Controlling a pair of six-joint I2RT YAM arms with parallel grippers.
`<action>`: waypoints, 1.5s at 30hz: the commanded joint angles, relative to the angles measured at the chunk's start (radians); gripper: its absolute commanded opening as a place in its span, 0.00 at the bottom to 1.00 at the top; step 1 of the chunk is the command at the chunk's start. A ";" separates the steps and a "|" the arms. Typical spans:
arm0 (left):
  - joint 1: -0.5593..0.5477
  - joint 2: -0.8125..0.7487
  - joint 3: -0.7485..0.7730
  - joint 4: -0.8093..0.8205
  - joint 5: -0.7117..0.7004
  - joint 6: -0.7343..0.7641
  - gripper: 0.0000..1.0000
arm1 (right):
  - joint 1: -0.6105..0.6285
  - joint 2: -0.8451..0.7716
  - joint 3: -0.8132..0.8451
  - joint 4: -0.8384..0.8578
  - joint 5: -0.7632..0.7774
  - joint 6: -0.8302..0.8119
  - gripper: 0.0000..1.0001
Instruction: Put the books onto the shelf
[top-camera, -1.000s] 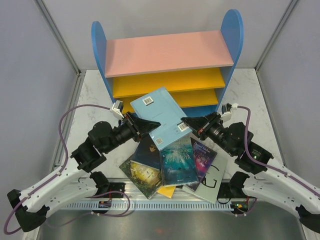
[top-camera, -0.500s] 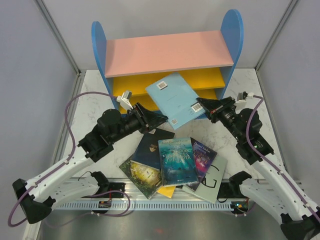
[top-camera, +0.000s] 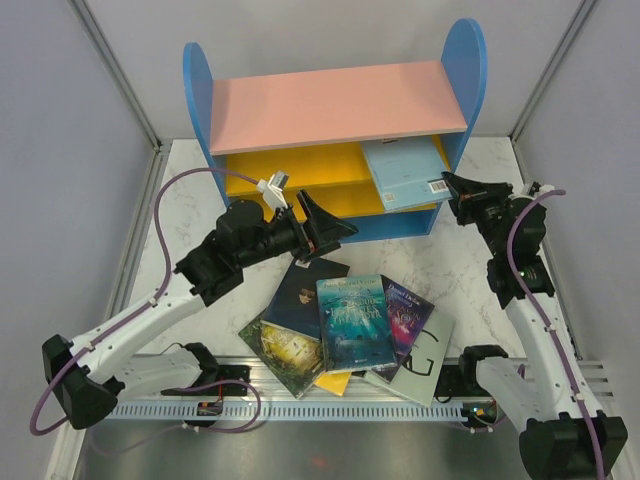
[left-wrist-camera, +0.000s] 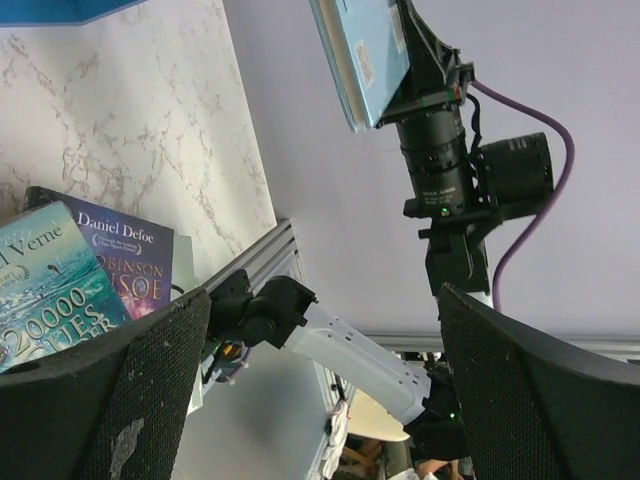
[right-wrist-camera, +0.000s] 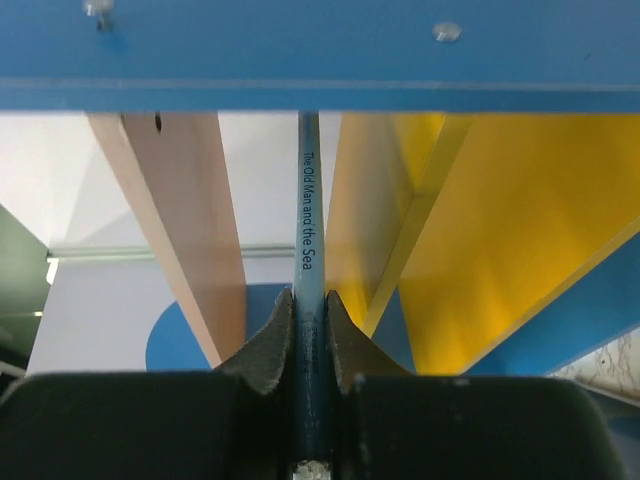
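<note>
Top view: right gripper (top-camera: 450, 186) pinches light blue book (top-camera: 403, 172) at right end of shelf (top-camera: 330, 105), against yellow boards (inside or not, cannot tell). Left gripper (top-camera: 335, 222) wide, empty, over pile of books (top-camera: 350, 325) on table (top-camera: 190, 190).
Left wrist view: fingers (left-wrist-camera: 95, 400) spread wide.
Right wrist view: jaws clamped on book spine.

shelf (top-camera: 330, 105) blocked at right by blue book (top-camera: 400, 170), left free

One book (top-camera: 405, 175) sits in the shelf (top-camera: 330, 105) at right; the pile (top-camera: 350, 325) lies before it.
</note>
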 joint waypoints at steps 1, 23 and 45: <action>0.003 -0.058 -0.018 0.014 0.041 0.019 0.96 | -0.064 0.014 0.023 0.136 -0.040 0.076 0.00; 0.005 -0.232 -0.181 -0.019 0.004 0.002 0.96 | -0.098 0.147 0.012 0.062 -0.081 -0.024 0.85; 0.011 -0.186 -0.184 -0.012 0.031 0.011 0.95 | -0.018 0.141 -0.009 0.070 -0.097 -0.044 0.05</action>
